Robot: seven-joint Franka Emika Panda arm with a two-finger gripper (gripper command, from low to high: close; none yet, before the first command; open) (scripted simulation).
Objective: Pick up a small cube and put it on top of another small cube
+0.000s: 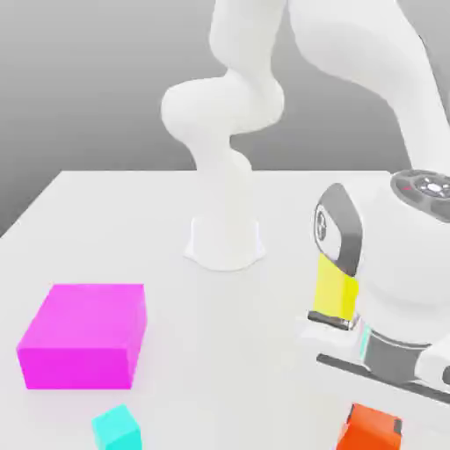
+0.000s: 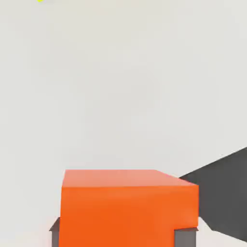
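Note:
The small cube (image 1: 367, 428) is plain orange-red and sits low at the exterior view's lower right, directly under my hand. My gripper (image 1: 371, 431) is shut on it, with a dark finger (image 1: 396, 428) showing against its right side. In the hand view the small cube (image 2: 129, 207) is seen close up, and grey fingertips (image 2: 54, 234) press against both of its sides, so my gripper (image 2: 120, 237) holds it. The cube's lower part is cut off by the picture's edge.
A big magenta block (image 1: 83, 337) lies on the white table (image 1: 132, 228) at the exterior view's left. A small cyan cube (image 1: 117, 429) sits in front of it. A yellow block (image 1: 335, 290) stands behind my hand, and the arm's white base (image 1: 225, 242) is at the back.

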